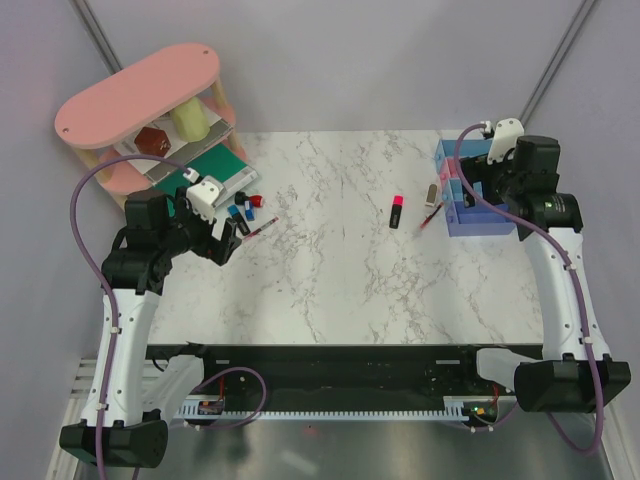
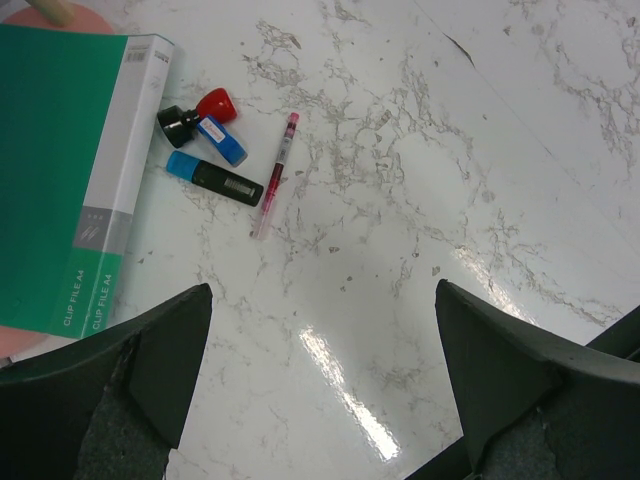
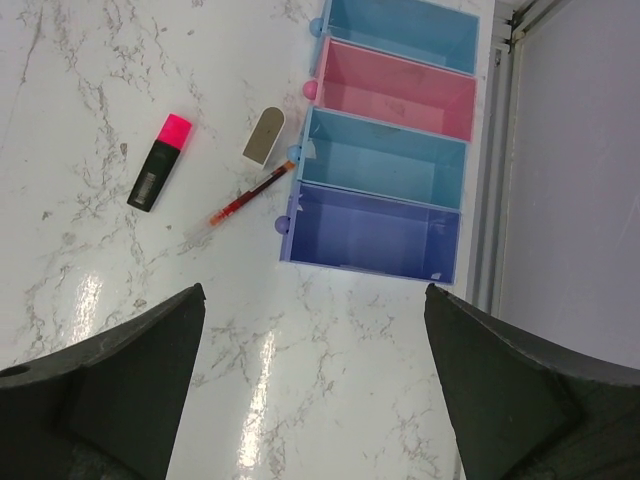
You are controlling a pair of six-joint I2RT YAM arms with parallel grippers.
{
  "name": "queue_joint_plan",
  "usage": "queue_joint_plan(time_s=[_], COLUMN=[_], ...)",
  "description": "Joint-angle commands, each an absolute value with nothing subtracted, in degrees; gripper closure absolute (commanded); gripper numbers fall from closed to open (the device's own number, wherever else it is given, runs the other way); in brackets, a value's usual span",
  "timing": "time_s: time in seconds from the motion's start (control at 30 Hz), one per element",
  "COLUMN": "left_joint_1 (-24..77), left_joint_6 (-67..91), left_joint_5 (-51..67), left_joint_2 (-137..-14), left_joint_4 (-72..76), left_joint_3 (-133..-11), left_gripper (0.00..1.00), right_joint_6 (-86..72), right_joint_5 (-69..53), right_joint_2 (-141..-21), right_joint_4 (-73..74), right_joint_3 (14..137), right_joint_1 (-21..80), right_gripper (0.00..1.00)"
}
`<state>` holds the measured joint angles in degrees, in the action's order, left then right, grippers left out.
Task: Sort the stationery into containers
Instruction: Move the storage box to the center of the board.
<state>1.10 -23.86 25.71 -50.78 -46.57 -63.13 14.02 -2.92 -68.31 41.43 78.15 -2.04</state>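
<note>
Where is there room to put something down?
The middle of the table is bare, between the marker pile and the pink-capped marker. The strip along the near edge is bare too. Crowded: beside the green file, and before the bins, where a red pen and beige block lie.

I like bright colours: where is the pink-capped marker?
The marker lies right of centre in the overhead view, just left of the beige block and bins.

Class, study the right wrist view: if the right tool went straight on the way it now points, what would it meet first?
Probably the bare marble table, just short of the violet-blue bin; depth is unclear.
</note>
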Motion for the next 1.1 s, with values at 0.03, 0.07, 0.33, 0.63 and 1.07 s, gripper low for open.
queue_joint_plan(time_s=[0.03, 0.07, 0.33, 0.63, 1.07], left_joint_1=[1.1, 1.1, 1.1, 1.1, 1.1], left_joint_6=[-22.5, -22.7, -24.3, -32.9, -40.8], left_joint_5=[26.7, 26.8, 29.4, 31.9, 35.4], left_joint_2=[-50.6, -50.8, -52.4, -51.3, -45.2], left_joint_4=[-44.8, -44.8, -45.0, -46.6, -47.1], left_joint_3=[-63.8, -63.8, -66.3, -67.7, -68.1], left_gripper=[0.00, 0.00, 0.00, 0.00, 0.00], right_joint_6=[10.0, 9.2, -4.3, -15.0, -21.1], right_joint_5=[-1.9, -1.2, 2.6, 8.4, 0.2], right_joint_2=[-69.3, -69.7, -77.5, -96.6, -119.8], right_joint_4=[40.1, 39.9, 40.0, 39.3, 38.6], right_joint_3=[80.5, 80.8, 85.6, 97.3, 111.7], right_joint_1=[-2.2, -2.2, -4.7, -6.9, -8.3], right_gripper=[0.02, 0.02, 0.02, 0.07, 0.09])
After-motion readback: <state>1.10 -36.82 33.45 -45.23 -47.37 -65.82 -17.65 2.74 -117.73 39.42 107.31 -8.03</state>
